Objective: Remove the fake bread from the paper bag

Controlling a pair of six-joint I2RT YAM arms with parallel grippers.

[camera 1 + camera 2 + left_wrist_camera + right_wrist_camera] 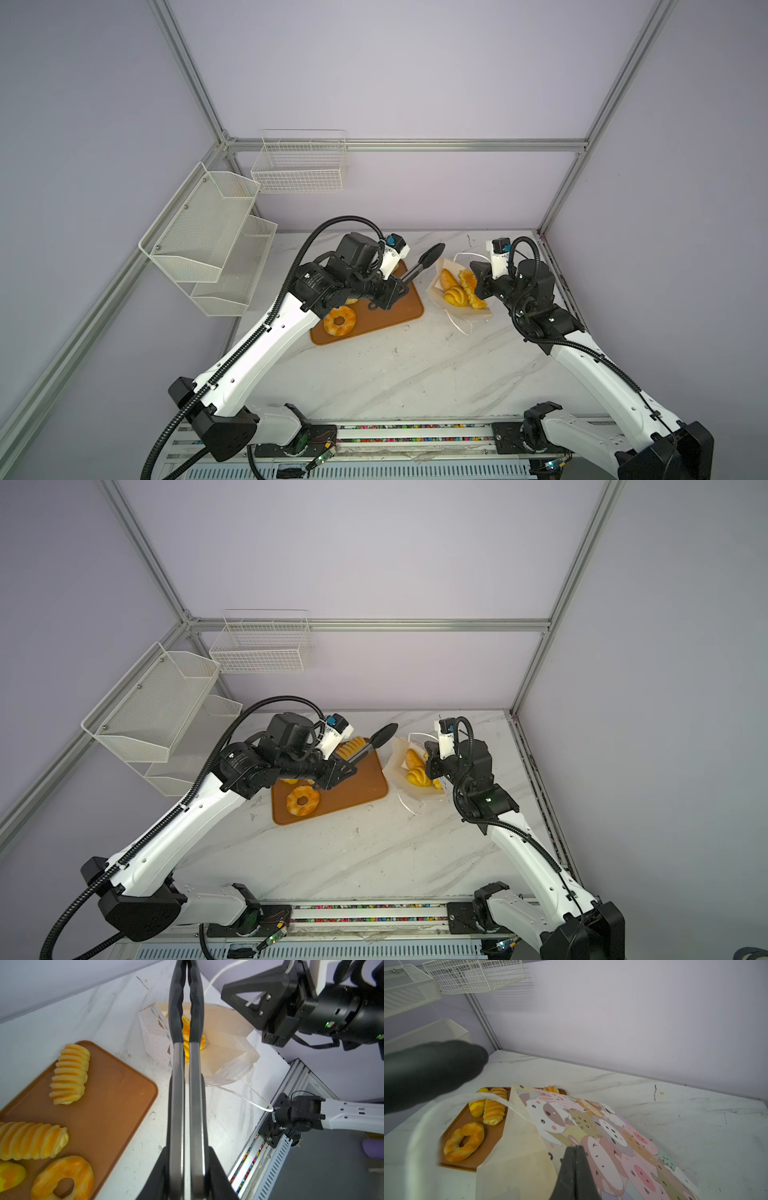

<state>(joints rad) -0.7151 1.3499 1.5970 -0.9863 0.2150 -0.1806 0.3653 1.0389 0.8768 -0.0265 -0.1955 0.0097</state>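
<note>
1. The paper bag [602, 1126] lies open near the far right corner of the worktop [395, 374]. It looks thin and easily crumpled, and the right fingers [566, 1172] pinch its rim.
2. Fake bread [455, 296] inside looks light and squashy; grip across one piece's middle.
3. Left fingers [218, 1174] clench tongs [428, 257], tips together near the bag.

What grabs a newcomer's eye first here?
Black tongs clamped in the left gripper, tips shut and empty beside the paper bag. The right gripper pinches the bag's printed wall, with golden fake bread inside it. A ring doughnut and ridged loaves lie on the brown tray, left of the bag in both top views.
</note>
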